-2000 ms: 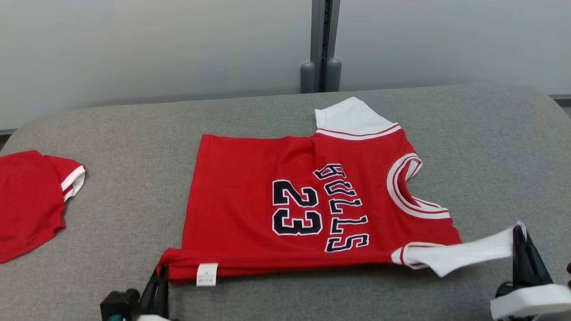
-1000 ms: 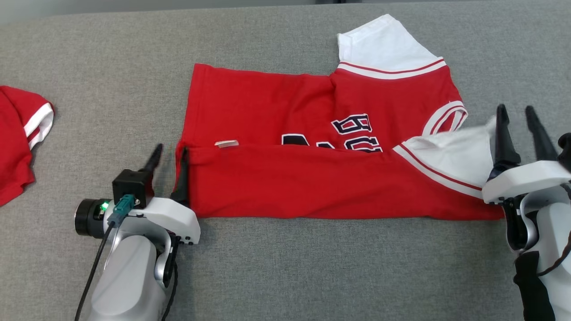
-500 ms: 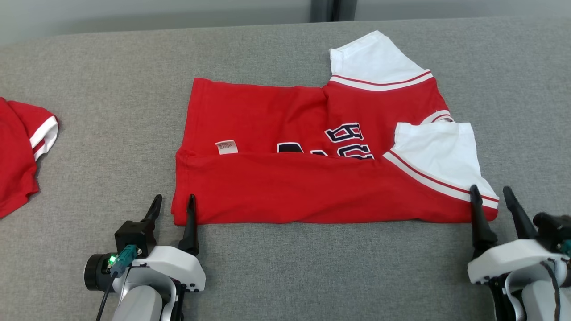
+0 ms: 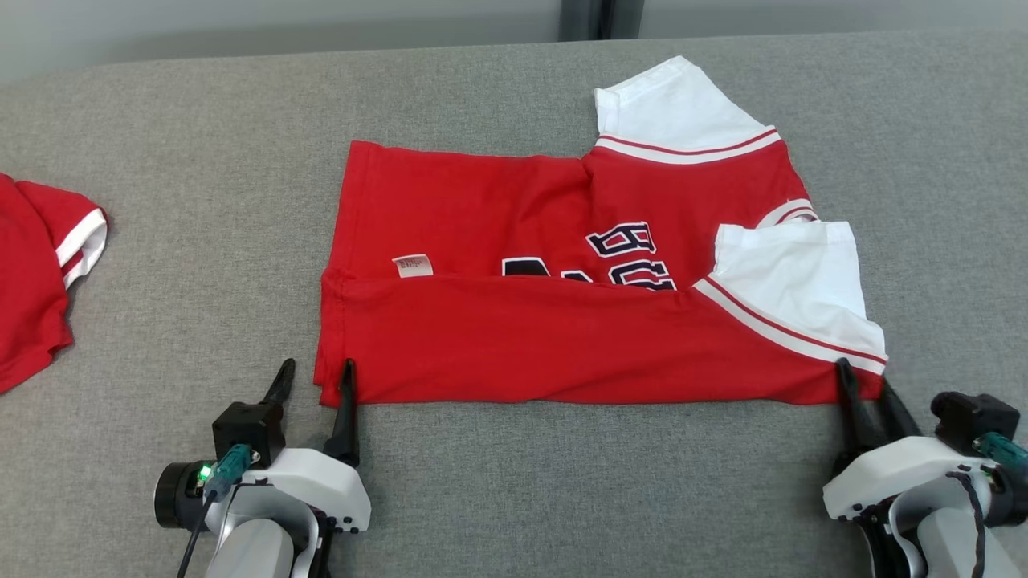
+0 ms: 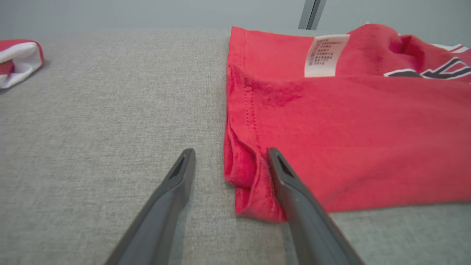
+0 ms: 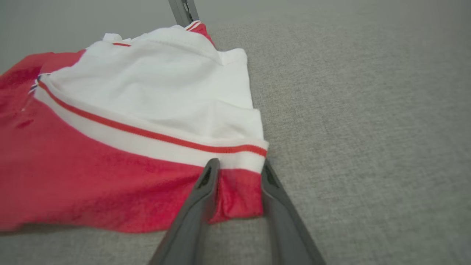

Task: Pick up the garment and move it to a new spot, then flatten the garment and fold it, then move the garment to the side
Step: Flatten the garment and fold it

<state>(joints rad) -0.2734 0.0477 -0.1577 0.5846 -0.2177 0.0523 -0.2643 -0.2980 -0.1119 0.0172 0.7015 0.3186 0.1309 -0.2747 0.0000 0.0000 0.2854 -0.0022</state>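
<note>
The garment (image 4: pixel 562 337) is a red jersey with white sleeves, lying flat on the grey table with its near half folded over the dark lettering. My left gripper (image 4: pixel 315 371) stands open at the near left corner. In the left wrist view that corner of the garment (image 5: pixel 368 129) lies between the spread fingers of the left gripper (image 5: pixel 230 151), the right finger resting on the cloth. My right gripper (image 4: pixel 861 373) is at the near right corner. In the right wrist view the right gripper (image 6: pixel 239 163) straddles the garment's (image 6: pixel 110 165) red corner, jaws narrowed but still apart.
A second red piece with white trim (image 4: pixel 32 273) lies at the table's left edge, also in the left wrist view (image 5: pixel 18 62). The grey padded table (image 4: pixel 201 201) stretches out around the garment. A pale wall with a dark post (image 4: pixel 598 16) stands behind it.
Both grippers laid the near half over the garment, let go and drew back to the near corners. Since half a second ago the right gripper's jaws have narrowed around the right corner.
</note>
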